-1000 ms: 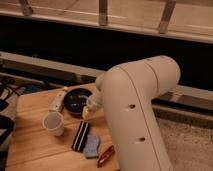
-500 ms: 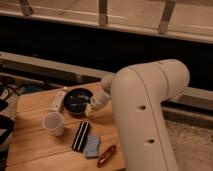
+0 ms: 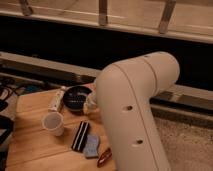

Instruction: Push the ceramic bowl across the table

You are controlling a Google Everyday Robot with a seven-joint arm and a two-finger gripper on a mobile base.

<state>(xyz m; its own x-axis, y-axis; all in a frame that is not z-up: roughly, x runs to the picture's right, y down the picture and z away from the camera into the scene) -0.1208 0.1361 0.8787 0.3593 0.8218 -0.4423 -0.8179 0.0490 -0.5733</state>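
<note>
The ceramic bowl, round, black and shallow, sits near the far edge of the tan wooden table. My gripper is low at the bowl's right rim. It is mostly hidden behind my big white arm, which fills the middle of the view. Whether the gripper touches the bowl does not show.
A pale oblong object lies just left of the bowl. A white paper cup stands in front of it. A black flat bar, a blue item and a red item lie nearer. The grey speckled floor is at the right.
My arm's big link has shifted a little, first right and then back left. The bowl, the cup and the other objects stay in about the same places.
</note>
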